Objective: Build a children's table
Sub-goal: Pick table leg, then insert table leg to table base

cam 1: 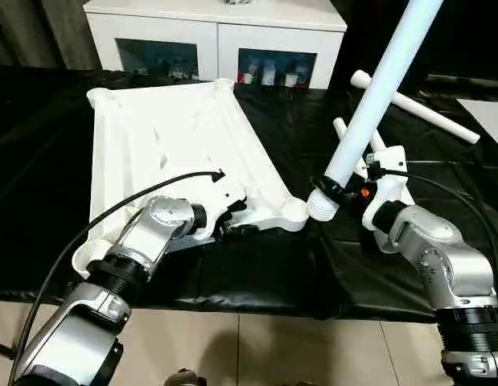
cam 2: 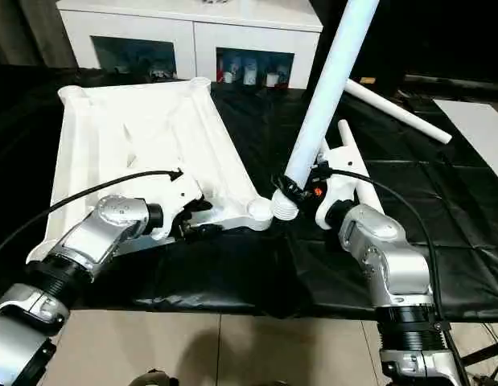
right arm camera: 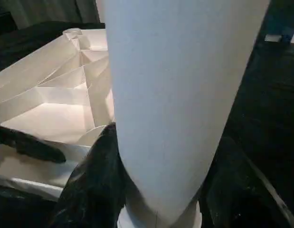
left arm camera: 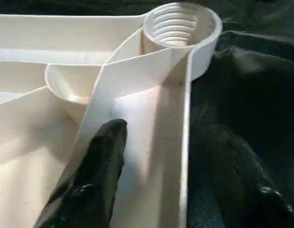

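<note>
The children's table top [cam 1: 168, 137] lies upside down on the black cloth, ribbed side up. My left gripper [cam 1: 232, 225] is at its near edge, close to the near-right corner socket [left arm camera: 177, 23]. One finger [left arm camera: 99, 166] rests inside the rim and the other outside on the cloth, with gaps to the rim wall, so it is open. My right gripper [cam 1: 339, 191] is shut on a white leg [cam 1: 377, 88]. The leg is tilted, and its threaded end [cam 1: 321, 205] hangs just right of that socket, apart from it.
Three more white legs [cam 1: 417, 108] [cam 2: 357, 173] lie on the cloth at the right. A white cabinet [cam 1: 216, 32] with glass doors stands behind the table. A flat white board [cam 2: 474, 129] lies at the far right. The tiled floor runs along the near edge.
</note>
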Robot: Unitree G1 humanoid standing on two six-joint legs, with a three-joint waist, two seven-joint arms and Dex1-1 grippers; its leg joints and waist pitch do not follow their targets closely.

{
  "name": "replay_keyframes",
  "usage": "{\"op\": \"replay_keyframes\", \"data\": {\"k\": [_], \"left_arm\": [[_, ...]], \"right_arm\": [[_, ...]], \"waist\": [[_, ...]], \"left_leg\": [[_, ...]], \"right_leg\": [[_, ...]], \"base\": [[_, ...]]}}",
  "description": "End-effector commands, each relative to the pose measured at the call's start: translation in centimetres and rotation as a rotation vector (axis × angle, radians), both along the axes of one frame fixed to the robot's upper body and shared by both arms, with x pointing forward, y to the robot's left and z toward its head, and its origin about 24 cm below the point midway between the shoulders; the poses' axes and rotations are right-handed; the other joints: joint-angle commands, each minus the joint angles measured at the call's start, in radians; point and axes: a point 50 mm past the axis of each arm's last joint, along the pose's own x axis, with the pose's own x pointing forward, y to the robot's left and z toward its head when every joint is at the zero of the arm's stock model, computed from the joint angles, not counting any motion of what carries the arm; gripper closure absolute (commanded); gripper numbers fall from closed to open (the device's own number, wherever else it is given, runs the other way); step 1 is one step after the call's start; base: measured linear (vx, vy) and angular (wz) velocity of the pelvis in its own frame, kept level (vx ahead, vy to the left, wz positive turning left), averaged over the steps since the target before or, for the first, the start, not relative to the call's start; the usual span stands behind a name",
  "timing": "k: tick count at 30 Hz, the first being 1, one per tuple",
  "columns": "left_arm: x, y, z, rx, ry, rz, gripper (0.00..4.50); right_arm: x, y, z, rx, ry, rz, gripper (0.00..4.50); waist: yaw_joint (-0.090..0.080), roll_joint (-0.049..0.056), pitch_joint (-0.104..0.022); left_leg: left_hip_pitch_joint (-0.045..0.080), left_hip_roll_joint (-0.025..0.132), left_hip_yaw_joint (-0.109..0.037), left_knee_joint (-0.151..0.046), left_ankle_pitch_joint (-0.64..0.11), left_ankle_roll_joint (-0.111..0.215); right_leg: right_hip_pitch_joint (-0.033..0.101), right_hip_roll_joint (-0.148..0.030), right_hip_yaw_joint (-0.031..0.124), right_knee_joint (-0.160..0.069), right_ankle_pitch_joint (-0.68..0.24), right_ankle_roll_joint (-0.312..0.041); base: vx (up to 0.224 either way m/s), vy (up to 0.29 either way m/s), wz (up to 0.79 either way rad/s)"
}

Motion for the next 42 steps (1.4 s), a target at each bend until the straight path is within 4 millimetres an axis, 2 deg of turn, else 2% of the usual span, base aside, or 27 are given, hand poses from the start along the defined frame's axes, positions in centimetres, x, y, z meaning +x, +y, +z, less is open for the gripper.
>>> {"op": "replay_keyframes", "data": {"k": [1,3,6,8,9,10,14,18,25,26,27,30,35,37,38,40,41,42], "left_arm": [[-0.1,0.1,0.3,-0.022,0.039,-0.016,1.87],[-0.2,0.3,0.2,-0.023,0.062,-0.023,2.13],[-0.2,0.6,0.1,-0.002,0.072,-0.032,2.21],[-0.4,0.9,0.0,0.008,0.085,-0.033,2.35],[-0.5,1.1,-0.1,0.008,0.092,-0.031,2.58],[-0.5,1.1,-0.1,0.005,0.093,-0.028,2.59],[-0.6,1.3,-0.2,-0.006,0.108,-0.017,2.77],[-0.7,1.4,-0.4,-0.007,0.123,-0.014,3.21],[-1.2,1.3,-1.0,0.01,0.146,-0.036,3.61],[-1.4,1.3,-1.3,0.021,0.151,-0.045,3.82],[-1.6,1.2,-1.5,0.029,0.153,-0.054,3.82],[-2.5,1.0,-2.1,0.062,0.145,-0.1,3.99],[-3.7,0.8,-1.8,0.086,0.135,-0.164,4.38],[-4.2,0.7,-1.7,0.1,0.132,-0.185,4.38],[-4.4,0.6,-1.6,0.105,0.129,-0.192,4.38],[-4.6,0.3,-1.4,0.093,0.122,-0.184,4.38],[-4.7,0.0,-1.2,0.074,0.121,-0.174,4.38],[-4.6,-0.1,-1.2,0.069,0.119,-0.167,4.38]], "right_arm": [[-0.1,-0.1,0.6,-0.009,-0.025,0.009,2.66],[0.0,-0.1,0.7,-0.011,-0.025,0.016,2.66],[0.0,0.0,0.7,-0.012,-0.025,0.024,2.66],[0.1,0.0,0.7,-0.011,-0.024,0.03,2.66],[0.1,0.1,0.7,-0.009,-0.023,0.035,2.66],[0.1,0.1,0.7,-0.009,-0.022,0.036,2.66],[0.1,0.4,0.6,-0.002,-0.02,0.05,2.66],[0.0,0.5,0.6,0.008,-0.014,0.06,2.66],[-0.1,0.6,0.4,0.03,0.007,0.082,2.66],[-0.1,0.7,0.4,0.031,0.01,0.089,2.66],[-0.1,0.7,0.4,0.03,0.016,0.098,2.66],[-0.2,0.8,0.1,0.022,0.052,0.141,2.66],[-0.1,0.8,-0.1,0.003,0.081,0.174,2.66],[-0.1,0.8,-0.1,0.006,0.1,0.193,2.66],[-0.1,0.8,-0.1,0.006,0.109,0.206,2.66],[-0.1,0.9,-0.2,-0.003,0.127,0.227,2.66],[-0.2,1.0,-0.6,-0.012,0.16,0.258,2.66],[-0.3,1.1,-0.9,-0.018,0.181,0.27,2.66]], "waist": [[0.002,0.002,-0.078],[0.003,0.005,-0.078],[0.003,0.007,-0.077],[0.003,0.005,-0.076],[0.002,0.005,-0.077],[0.0,0.001,-0.075],[0.002,0.003,-0.076],[0.002,0.005,-0.076],[0.001,0.006,-0.077],[0.001,0.007,-0.076],[0.001,0.01,-0.077],[-0.001,0.005,-0.077],[-0.001,0.007,-0.074],[-0.002,0.001,-0.071],[-0.002,-0.001,-0.073],[-0.003,0.001,-0.072],[-0.003,-0.007,-0.071],[-0.001,-0.005,-0.071]], "left_leg": [[0.025,0.059,-0.021,-0.086,-0.206,-0.017],[0.025,0.059,-0.022,-0.086,-0.211,-0.017],[0.027,0.06,-0.023,-0.087,-0.227,-0.021],[0.027,0.06,-0.023,-0.088,-0.233,-0.023],[0.026,0.06,-0.023,-0.088,-0.227,-0.024],[0.025,0.061,-0.023,-0.089,-0.229,-0.023],[0.025,0.06,-0.023,-0.088,-0.22,-0.02],[0.025,0.061,-0.023,-0.088,-0.22,-0.019],[0.025,0.062,-0.024,-0.089,-0.223,-0.019],[0.025,0.062,-0.024,-0.09,-0.224,-0.02],[0.026,0.062,-0.024,-0.089,-0.221,-0.021],[0.023,0.063,-0.023,-0.089,-0.208,-0.01],[0.027,0.064,-0.022,-0.091,-0.232,-0.016],[0.03,0.065,-0.021,-0.092,-0.249,-0.021],[0.03,0.066,-0.023,-0.092,-0.246,-0.022],[0.026,0.066,-0.022,-0.092,-0.24,-0.02],[0.026,0.064,-0.021,-0.092,-0.234,-0.016],[0.027,0.063,-0.021,-0.091,-0.233,-0.014]], "right_leg": [[0.049,-0.078,0.045,-0.062,-0.159,-0.243],[0.048,-0.079,0.046,-0.063,-0.172,-0.243],[0.047,-0.079,0.046,-0.066,-0.197,-0.235],[0.046,-0.08,0.046,-0.067,-0.209,-0.232],[0.047,-0.08,0.046,-0.065,-0.204,-0.231],[0.046,-0.079,0.046,-0.066,-0.204,-0.231],[0.046,-0.08,0.047,-0.065,-0.2,-0.233],[0.046,-0.08,0.046,-0.066,-0.201,-0.233],[0.047,-0.08,0.046,-0.064,-0.191,-0.236],[0.047,-0.079,0.046,-0.065,-0.19,-0.237],[0.046,-0.079,0.046,-0.063,-0.18,-0.24],[0.05,-0.079,0.047,-0.062,-0.162,-0.243],[0.044,-0.079,0.047,-0.068,-0.222,-0.232],[0.041,-0.078,0.047,-0.071,-0.252,-0.227],[0.044,-0.08,0.047,-0.067,-0.249,-0.229],[0.044,-0.08,0.048,-0.068,-0.251,-0.223],[0.042,-0.078,0.047,-0.07,-0.257,-0.22],[0.042,-0.08,0.048,-0.07,-0.273,-0.218]], "base": [[0.0,0.0,0.0],[0.0,0.0,0.0],[0.0,0.0,0.0],[0.0,0.0,0.0],[0.0,0.0,0.0],[0.0,0.0,0.0],[0.0,0.0,0.0],[0.0,0.0,0.0],[0.0,0.0,0.0],[0.0,0.0,0.0],[0.0,0.0,0.0],[0.0,0.0,0.0],[0.0,0.0,0.0],[0.0,0.0,0.0],[0.0,0.0,0.0],[0.0,0.0,0.0],[0.0,0.0,0.0],[0.0,0.0,0.0]]}}
